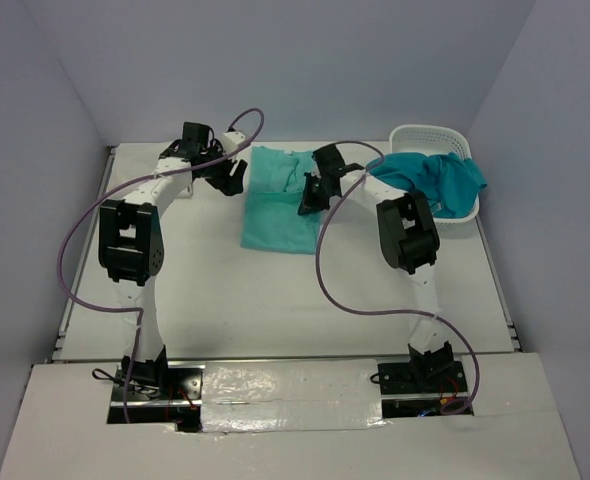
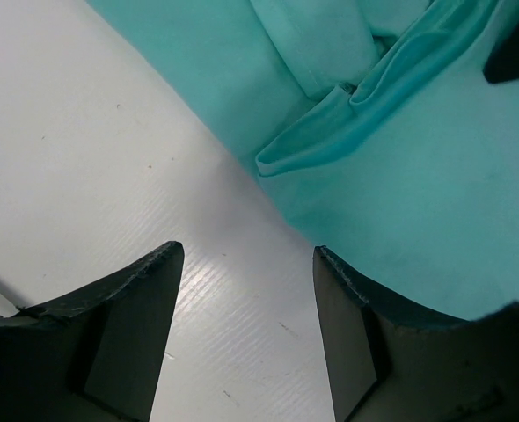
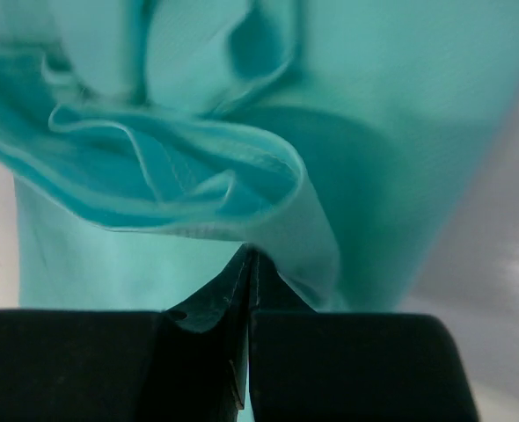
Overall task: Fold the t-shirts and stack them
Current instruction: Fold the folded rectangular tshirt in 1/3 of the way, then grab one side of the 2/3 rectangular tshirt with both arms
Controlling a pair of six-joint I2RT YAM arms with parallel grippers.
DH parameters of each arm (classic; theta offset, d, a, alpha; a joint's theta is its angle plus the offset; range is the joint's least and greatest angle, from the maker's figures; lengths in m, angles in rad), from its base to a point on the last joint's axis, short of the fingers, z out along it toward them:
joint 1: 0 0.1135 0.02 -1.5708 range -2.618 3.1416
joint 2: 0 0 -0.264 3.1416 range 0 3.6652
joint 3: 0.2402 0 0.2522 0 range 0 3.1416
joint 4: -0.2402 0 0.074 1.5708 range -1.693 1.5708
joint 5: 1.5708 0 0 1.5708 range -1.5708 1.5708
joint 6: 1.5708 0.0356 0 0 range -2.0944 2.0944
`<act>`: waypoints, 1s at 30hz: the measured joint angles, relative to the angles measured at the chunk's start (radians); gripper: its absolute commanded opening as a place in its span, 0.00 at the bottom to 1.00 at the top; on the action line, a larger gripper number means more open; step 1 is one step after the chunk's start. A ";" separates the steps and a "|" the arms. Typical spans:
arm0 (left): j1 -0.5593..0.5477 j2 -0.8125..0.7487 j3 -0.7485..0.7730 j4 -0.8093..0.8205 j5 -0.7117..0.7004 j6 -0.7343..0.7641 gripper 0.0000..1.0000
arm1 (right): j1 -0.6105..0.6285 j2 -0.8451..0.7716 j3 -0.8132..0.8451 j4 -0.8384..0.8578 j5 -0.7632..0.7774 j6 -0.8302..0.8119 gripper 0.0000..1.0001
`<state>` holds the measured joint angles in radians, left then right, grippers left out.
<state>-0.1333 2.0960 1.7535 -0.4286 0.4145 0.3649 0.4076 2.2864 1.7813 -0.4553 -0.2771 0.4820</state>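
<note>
A pale mint t-shirt [image 1: 275, 215] lies partly folded on the white table [image 1: 275, 300] at the back middle. My right gripper [image 1: 311, 198] is at its right edge, shut on a raised fold of the mint cloth [image 3: 198, 176]; in the right wrist view the gripper [image 3: 251, 255] has its jaws pressed together with cloth lifting off the tips. My left gripper [image 1: 233, 180] is open and empty just off the shirt's left edge; the left wrist view shows the gripper [image 2: 246, 251] over bare table, with the shirt [image 2: 418, 176] to its right. A teal t-shirt [image 1: 445, 180] hangs out of the basket.
A white plastic lattice basket [image 1: 430, 133] stands at the back right corner of the table, next to the right arm. Purple cables loop from both arms over the table. Grey walls enclose the table on three sides.
</note>
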 measured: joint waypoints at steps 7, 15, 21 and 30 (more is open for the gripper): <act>0.000 -0.004 0.000 -0.003 0.001 0.006 0.72 | -0.063 0.084 0.129 0.010 -0.023 0.080 0.00; -0.008 -0.096 -0.125 -0.056 0.089 0.297 0.77 | -0.099 0.115 0.146 0.056 -0.014 0.175 0.08; -0.108 -0.296 -0.369 -0.209 0.162 0.816 1.00 | -0.117 -0.126 -0.108 0.034 0.056 0.125 0.36; -0.164 -0.294 -0.486 -0.174 0.173 1.065 0.95 | -0.095 -0.427 -0.500 0.127 -0.035 0.123 0.59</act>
<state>-0.2977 1.8019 1.2671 -0.6025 0.5877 1.4303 0.3130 1.8595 1.2816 -0.3286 -0.3119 0.6052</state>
